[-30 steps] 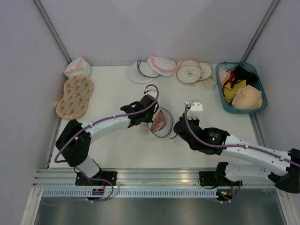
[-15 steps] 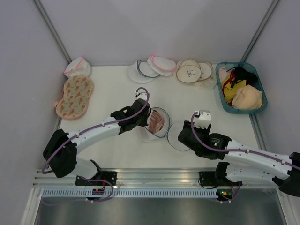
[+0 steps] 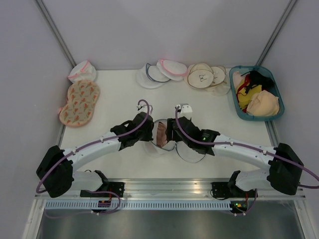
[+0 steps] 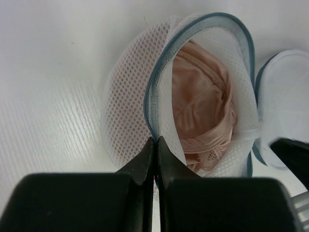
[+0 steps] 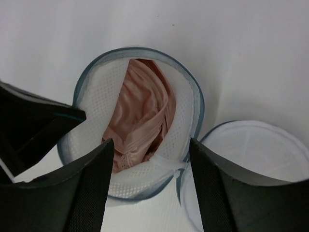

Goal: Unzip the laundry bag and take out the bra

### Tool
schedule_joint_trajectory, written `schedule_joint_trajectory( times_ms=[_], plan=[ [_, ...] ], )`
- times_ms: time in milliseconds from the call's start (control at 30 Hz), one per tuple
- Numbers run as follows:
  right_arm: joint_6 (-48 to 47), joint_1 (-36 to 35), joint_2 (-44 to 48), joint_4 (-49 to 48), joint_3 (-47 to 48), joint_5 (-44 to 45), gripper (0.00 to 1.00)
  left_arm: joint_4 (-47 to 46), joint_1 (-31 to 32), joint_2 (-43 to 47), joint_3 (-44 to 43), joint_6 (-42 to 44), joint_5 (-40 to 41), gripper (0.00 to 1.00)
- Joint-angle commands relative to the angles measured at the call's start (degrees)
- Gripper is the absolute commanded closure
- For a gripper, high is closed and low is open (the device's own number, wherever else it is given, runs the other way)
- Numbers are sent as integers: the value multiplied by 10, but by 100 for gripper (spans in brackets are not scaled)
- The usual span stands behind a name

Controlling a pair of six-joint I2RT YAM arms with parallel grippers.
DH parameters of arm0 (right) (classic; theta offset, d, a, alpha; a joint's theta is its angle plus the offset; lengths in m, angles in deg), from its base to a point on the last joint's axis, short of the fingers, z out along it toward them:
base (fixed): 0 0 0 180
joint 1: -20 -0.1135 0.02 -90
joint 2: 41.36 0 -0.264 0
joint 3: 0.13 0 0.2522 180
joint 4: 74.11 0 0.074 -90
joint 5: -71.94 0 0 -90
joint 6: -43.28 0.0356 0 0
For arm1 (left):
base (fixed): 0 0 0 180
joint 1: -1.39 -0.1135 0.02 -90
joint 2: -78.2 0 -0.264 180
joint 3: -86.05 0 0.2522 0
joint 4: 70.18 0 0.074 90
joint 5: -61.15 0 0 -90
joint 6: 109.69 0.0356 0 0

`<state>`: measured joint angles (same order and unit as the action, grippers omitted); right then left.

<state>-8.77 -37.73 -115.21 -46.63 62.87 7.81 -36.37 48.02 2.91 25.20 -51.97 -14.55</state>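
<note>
Half done: bag [image 4: 128,111] lies unzipped, bra [image 5: 140,106] not yet out. Left gripper [image 4: 155,145] pinches its rim; right gripper [image 5: 149,150], fingers wide, hovers over the bra.

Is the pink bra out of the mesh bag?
No, the bra lies bunched up inside the open bag.

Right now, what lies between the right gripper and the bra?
Nothing: the laundry bag gapes open, the bra bare before the right gripper, in the right wrist view.

The laundry bag [image 4: 125,106] is coarse mesh, the bra [image 4: 200,101] smooth cloth.
</note>
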Motion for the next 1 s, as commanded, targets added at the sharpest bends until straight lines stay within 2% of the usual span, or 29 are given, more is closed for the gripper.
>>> schedule_joint_trajectory(
  times_ms=[0, 167, 333, 500, 667, 767, 800, 967],
  plan=[
    [-30, 27, -38, -88, 33, -65, 33, -25, 1, 35, 11, -32, -9, 98],
    [-30, 44, -108, -126, 49, -120, 38, -27, 1, 41, 20, -41, -11, 98],
    [-16, 44, -177, -110, 66, -126, 41, -27, 1, 44, 24, -45, -11, 98],
    [-4, 39, -218, -33, 77, -80, 44, -28, 1, 44, 22, -44, -7, 98],
    [-2, 25, -234, -8, 67, -64, 48, -29, 1, 39, 19, -46, -8, 98],
    [-1, 26, -233, -36, 49, -95, 82, -30, 0, 38, 19, -48, -8, 98],
    [-2, 26, -230, -48, 46, -106, 100, -29, 0, 38, 19, -49, -9, 98],
    [-22, 26, -181, -69, 39, -142, 100, -28, 0, 38, 21, -53, -6, 98]
  ],
)
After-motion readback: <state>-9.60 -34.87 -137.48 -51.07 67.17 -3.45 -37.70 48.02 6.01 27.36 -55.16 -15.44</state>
